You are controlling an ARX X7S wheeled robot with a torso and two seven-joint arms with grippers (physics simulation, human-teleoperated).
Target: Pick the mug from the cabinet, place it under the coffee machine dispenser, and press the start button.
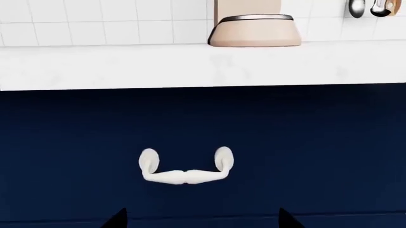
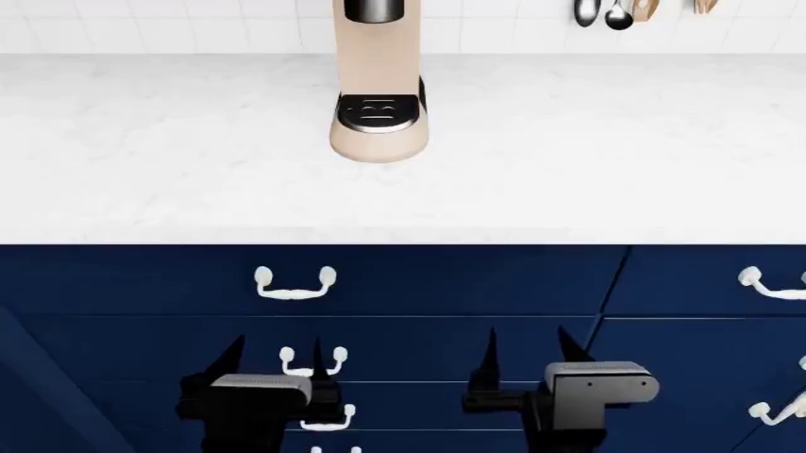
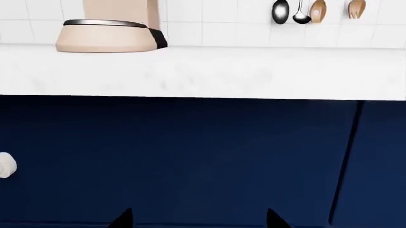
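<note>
The wide white marble-look desk [image 2: 151, 151] runs across the scene above and beyond both end effectors, and under it the dark navy cabinet fronts [image 2: 478, 283] are all closed, so nothing of the task looks done yet. On the desk, ahead of and above the left end effector [image 2: 275, 363], stands the tall beige coffee machine [image 2: 377, 94] with its dark drip grille; the spot under its dispenser is bare, and its head is cut off at the edge of every view, so the start button cannot be seen. The plain white mug is nowhere in view either; I judge it sits behind one of the closed navy fronts, though which one cannot be told. The left end effector hangs low before the drawers with its dark fingers spread wide and nothing between them; straight in front of it, centred between the fingertips in its wrist view, is a curved white drawer handle [image 1: 186, 166], apart from the fingers. The right end effector [image 2: 527, 354] is level with it, likewise spread wide and empty, facing plain navy panel with a door seam to its right. Small metal and wooden spoons [image 3: 314, 10] hang on the tiled wall far above it. All steps remain: opening a front, fetching the mug, setting it under the dispenser, pressing the button
</note>
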